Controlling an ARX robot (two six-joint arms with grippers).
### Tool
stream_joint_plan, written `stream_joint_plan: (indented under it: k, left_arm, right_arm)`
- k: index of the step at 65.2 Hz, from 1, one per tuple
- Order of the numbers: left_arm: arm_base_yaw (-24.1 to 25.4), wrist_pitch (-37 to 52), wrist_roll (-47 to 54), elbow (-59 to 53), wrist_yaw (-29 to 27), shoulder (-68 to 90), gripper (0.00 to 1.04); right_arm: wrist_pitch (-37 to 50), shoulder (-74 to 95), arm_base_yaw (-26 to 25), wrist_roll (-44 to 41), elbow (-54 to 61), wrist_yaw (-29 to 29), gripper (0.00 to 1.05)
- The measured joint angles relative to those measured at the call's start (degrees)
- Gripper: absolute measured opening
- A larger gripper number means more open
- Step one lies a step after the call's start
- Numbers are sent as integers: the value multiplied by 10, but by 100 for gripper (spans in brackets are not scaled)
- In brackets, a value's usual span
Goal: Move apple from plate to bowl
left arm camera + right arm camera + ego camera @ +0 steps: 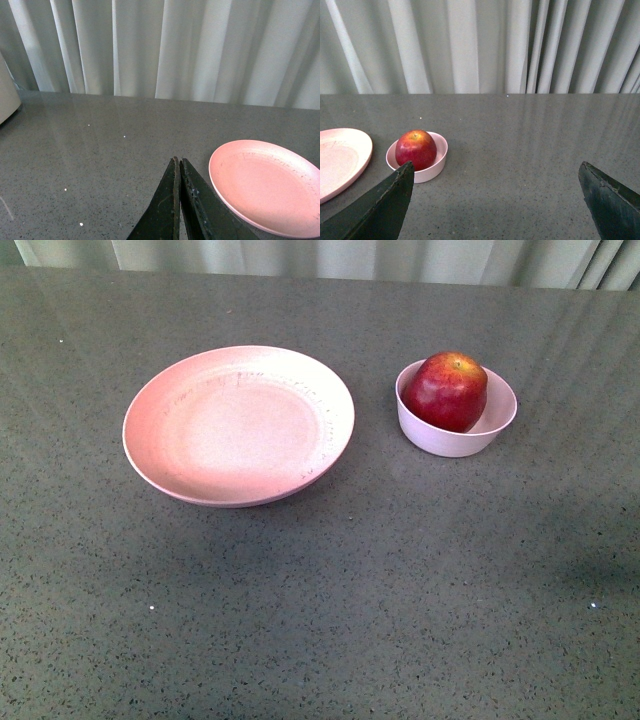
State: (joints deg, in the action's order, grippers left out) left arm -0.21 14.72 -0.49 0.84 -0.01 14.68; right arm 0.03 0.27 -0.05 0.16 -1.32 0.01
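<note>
Apple, round and glossy dark red with a yellowish patch at the stem (446, 390), sits inside the small, deep, pale pink-white matte bowl (450, 443), filling most of its width and rising above the rim. The bowl stands on the grey speckled stone-look tabletop (320, 590), near the wide, shallow, round pink plate with faint dark speckles on its rim (238, 425) but not touching it; a strip of bare tabletop separates them. The plate holds nothing. Neither arm appears in the front view. In the left wrist view, the left gripper (178, 165) has its two dark fingers pressed together with nothing between them, poised over the tabletop just beside the plate's rim (220, 185). In the right wrist view, the right gripper (495, 172) has its fingers spread wide apart and grasps nothing; the apple (416, 148) in the bowl (432, 170) lies ahead of it, close to one finger (385, 205). Pale pleated curtains (470, 45) hang behind the far table edge.
</note>
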Motion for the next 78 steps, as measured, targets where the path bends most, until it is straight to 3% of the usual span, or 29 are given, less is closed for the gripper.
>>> stream_joint_plan:
  k: [20, 27, 53, 78]
  left_arm:
    - [0, -45, 0, 0, 0, -45, 2]
    - [0, -140, 0, 0, 0, -123, 2]
    - [0, -148, 0, 0, 0, -138, 2]
    - [0, -147, 0, 0, 0, -138, 69]
  right_arm:
    - [0, 0, 0, 0, 0, 0, 96]
    - [0, 0, 0, 0, 0, 0, 96]
    - [0, 0, 0, 0, 0, 0, 96]
    - [0, 0, 0, 0, 0, 0, 96]
